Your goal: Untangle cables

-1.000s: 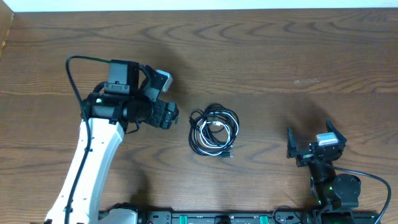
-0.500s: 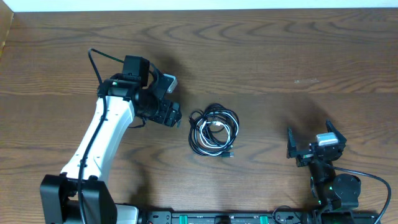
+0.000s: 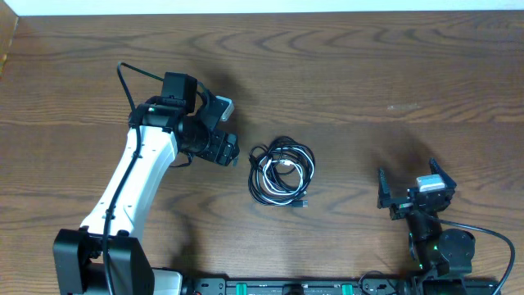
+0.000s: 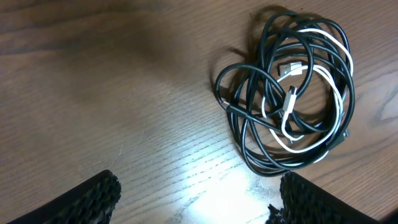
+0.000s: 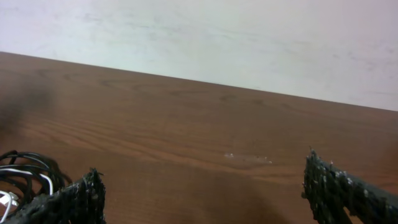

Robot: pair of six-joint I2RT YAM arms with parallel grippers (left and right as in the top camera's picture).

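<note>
The cables (image 3: 281, 170) lie in one tangled coil on the wooden table: several black loops with a thin white cord (image 4: 290, 102) woven through them. My left gripper (image 3: 230, 152) hangs just left of the coil, open, touching nothing. In the left wrist view the coil (image 4: 292, 87) fills the upper right, beyond the open gripper (image 4: 199, 205), with bare wood between the fingers. My right gripper (image 3: 409, 187) stands open near the front right, well away from the coil. The right wrist view catches only the coil's edge (image 5: 25, 171) at the lower left of the gripper (image 5: 208, 199).
The brown wooden table (image 3: 393, 74) ends at a white wall along its far edge (image 5: 205, 37). A thick black cable (image 3: 131, 78) loops off the left arm. An equipment rail (image 3: 278, 287) runs along the front edge.
The left arm swung over the first half second, bringing its wrist a little right and toward the coil, then held still. The cables and the right arm have not moved.
</note>
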